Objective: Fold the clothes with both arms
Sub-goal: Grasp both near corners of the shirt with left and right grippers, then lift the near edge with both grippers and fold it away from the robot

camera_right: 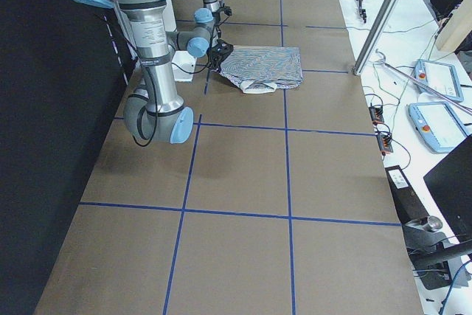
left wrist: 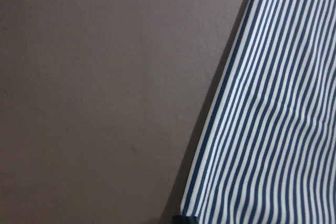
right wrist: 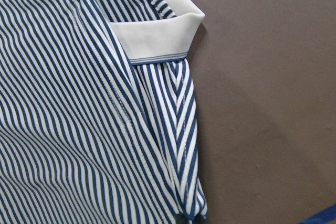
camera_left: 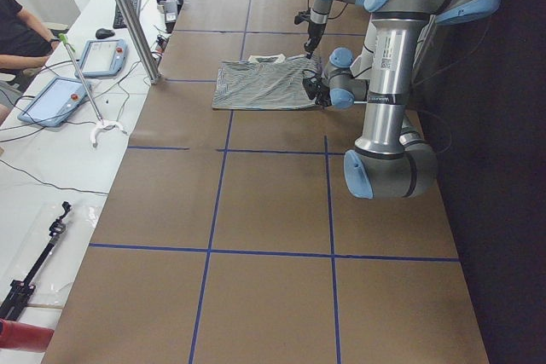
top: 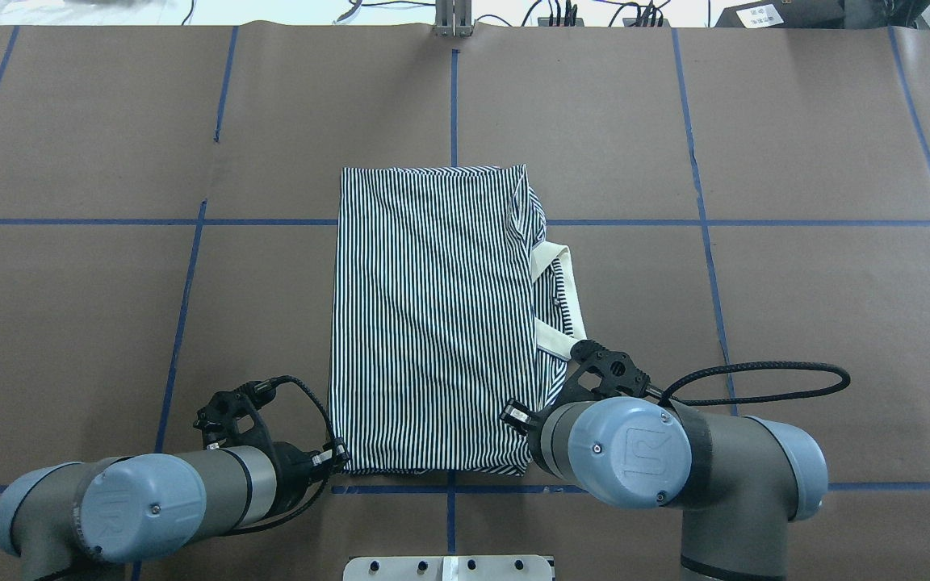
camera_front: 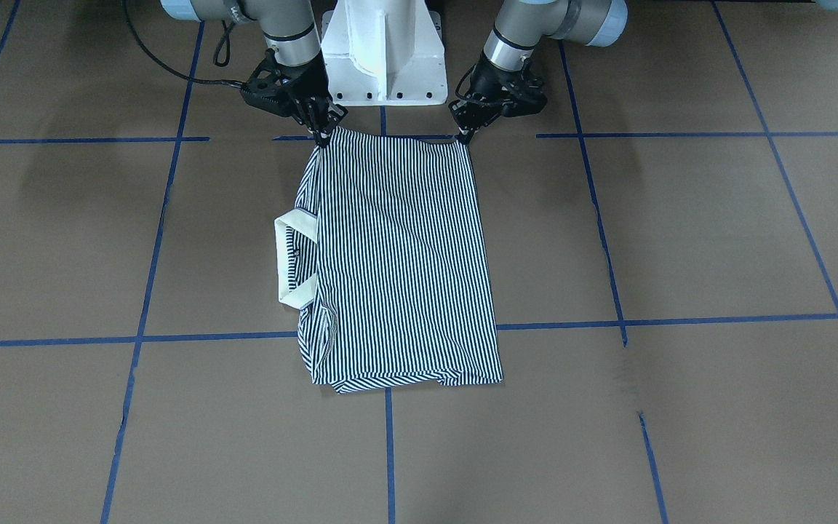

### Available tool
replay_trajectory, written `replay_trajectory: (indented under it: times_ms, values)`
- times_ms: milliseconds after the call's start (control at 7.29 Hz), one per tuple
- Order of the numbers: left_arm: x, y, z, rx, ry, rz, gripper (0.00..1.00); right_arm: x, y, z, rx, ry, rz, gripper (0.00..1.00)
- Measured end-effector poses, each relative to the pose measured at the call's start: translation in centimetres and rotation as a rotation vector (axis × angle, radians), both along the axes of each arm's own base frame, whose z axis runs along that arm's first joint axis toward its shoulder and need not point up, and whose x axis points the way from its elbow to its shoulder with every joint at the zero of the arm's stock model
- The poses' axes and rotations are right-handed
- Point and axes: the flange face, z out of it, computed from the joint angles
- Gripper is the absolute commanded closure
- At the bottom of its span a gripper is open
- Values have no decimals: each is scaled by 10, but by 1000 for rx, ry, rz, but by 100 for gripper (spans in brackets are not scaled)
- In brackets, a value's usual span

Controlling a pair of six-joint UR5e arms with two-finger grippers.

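The striped polo shirt lies folded into a long rectangle on the brown table, also shown in the overhead view. Its cream collar sticks out on the robot's right side. My left gripper is shut on the shirt's near corner at the robot's left. My right gripper is shut on the other near corner, just past the collar side. In the overhead view its fingertips are hidden under its wrist. The wrist views show striped cloth and bare table close up, the right one also the collar.
The white pedestal base stands just behind both grippers. Blue tape lines divide the brown table into squares. A metal post and a side bench with tablets stand beyond the far edge, an operator beside them.
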Motion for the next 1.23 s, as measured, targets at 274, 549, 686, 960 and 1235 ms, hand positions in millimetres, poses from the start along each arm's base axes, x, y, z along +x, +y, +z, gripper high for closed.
replay_trajectory:
  times_ms: [274, 549, 686, 960, 1235]
  values:
    - [-42, 6, -54, 2, 27, 2, 100, 25, 28, -13, -27, -23, 3, 100]
    - [-77, -27, -100, 29, 30, -58, 100, 53, -1, -35, 5, 2, 71, 100]
    - [-82, -68, -111, 65, 6, -100, 100, 57, -41, -42, 46, 26, 108, 100]
    - [-84, -140, -108, 131, -73, -135, 100, 60, -127, -55, 59, 65, 162, 100]
    - [-71, -189, -91, 154, -139, -162, 100, 51, -203, -57, 40, 62, 194, 100]
